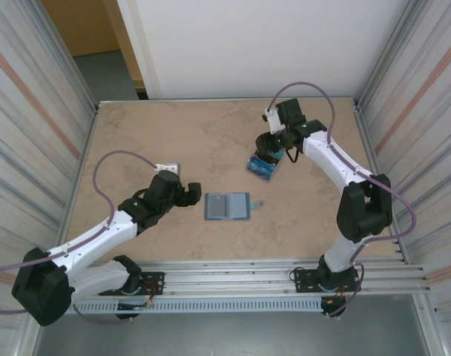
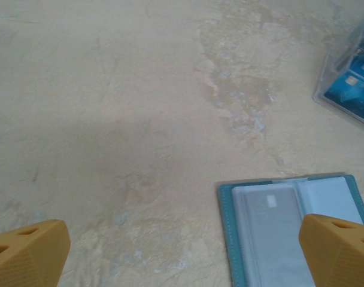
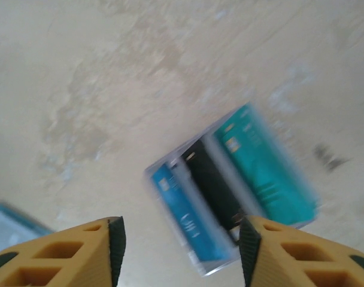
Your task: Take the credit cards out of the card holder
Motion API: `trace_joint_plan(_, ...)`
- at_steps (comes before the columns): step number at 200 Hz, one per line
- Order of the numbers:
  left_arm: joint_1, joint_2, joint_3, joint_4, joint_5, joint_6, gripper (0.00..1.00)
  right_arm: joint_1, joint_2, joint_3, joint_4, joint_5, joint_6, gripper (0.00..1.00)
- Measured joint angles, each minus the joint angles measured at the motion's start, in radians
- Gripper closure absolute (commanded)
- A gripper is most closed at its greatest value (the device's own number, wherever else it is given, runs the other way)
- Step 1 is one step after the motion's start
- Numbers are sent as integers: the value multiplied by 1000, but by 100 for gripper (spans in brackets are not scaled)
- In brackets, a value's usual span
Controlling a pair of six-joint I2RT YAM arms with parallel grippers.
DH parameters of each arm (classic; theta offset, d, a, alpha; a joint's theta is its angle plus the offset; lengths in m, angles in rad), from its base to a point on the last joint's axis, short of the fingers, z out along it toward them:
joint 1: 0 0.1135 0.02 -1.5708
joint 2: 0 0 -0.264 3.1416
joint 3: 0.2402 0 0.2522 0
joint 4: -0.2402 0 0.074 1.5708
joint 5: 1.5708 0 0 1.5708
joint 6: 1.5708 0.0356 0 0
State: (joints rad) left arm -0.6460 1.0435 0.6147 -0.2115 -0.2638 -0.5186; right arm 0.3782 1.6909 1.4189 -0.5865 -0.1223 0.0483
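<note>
The card holder (image 1: 227, 206) lies open and flat on the table, teal outside with a pale grey-blue lining, and its small tab (image 1: 259, 203) points right. In the left wrist view the card holder (image 2: 278, 227) sits at the lower right, by the right fingertip. My left gripper (image 1: 190, 194) (image 2: 182, 257) is open, just left of the holder, over bare table. The credit cards (image 1: 262, 167) (image 3: 230, 188) stand side by side in a clear plastic box, in teal, black and blue, blurred. My right gripper (image 1: 276, 152) (image 3: 182, 254) hangs open over them, gripping nothing.
The table (image 1: 173, 141) is a mottled beige slab with ribbed metal walls on both sides and a rail along the near edge. A corner of the card holder (image 3: 8, 224) shows at the right wrist view's lower left. The cards (image 2: 352, 84) show at the left wrist view's upper right.
</note>
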Motion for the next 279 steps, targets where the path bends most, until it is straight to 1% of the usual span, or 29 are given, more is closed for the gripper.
trace_joint_plan(22,14,-46,-29,-6,-23,-31,1,92,-21,-80,5,24,95,39)
trace_joint_plan(41,27,-89,-56,-10,-42,-58,1,196,-22,-123,10,61,171,35)
trace_joint_plan(66,51,-146,-95,-23,-55,-90,1,323,-22,-139,13,109,261,33)
trace_joint_plan(89,67,-181,-119,-31,-63,-109,1,407,-15,-142,24,137,324,33)
trace_joint_plan(115,75,-208,-136,-43,-71,-119,1,483,35,-130,19,180,389,33)
trace_joint_plan(147,82,-227,-153,-54,-79,-134,1,571,158,-36,-45,255,454,32)
trace_joint_plan(165,84,-230,-160,-54,-82,-141,1,608,210,12,-77,288,481,32)
trace_joint_plan(187,90,-231,-169,-54,-82,-150,1,637,243,32,-99,299,505,32)
trace_joint_plan(279,97,-232,-184,-53,-82,-179,1,637,319,33,-107,279,547,33)
